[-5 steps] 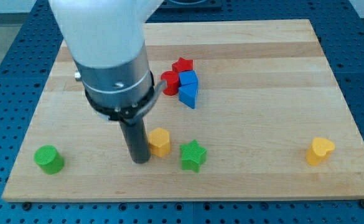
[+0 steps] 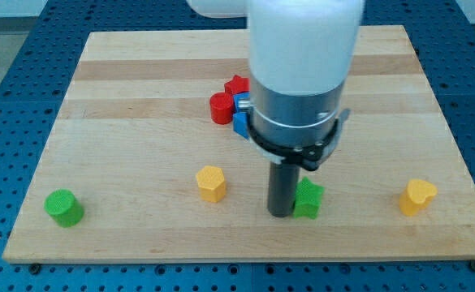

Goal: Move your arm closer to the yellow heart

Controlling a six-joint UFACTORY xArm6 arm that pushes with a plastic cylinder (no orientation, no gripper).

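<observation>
The yellow heart [image 2: 417,196] lies near the board's lower right edge. My tip [image 2: 281,213] stands on the board well to the heart's left, touching the left side of the green star [image 2: 308,199]. The rod and the arm's grey and white body [image 2: 298,89] rise above it and hide part of the blue blocks.
A yellow hexagon block [image 2: 210,183] sits left of my tip. A green cylinder [image 2: 63,208] is at the lower left. A red cylinder [image 2: 221,108], a red star [image 2: 236,84] and partly hidden blue blocks [image 2: 239,116] cluster near the centre top. The wooden board [image 2: 123,73] ends just below the tip.
My tip has moved right, from the left of the yellow hexagon to past it. The green star has been pushed right, toward the yellow heart.
</observation>
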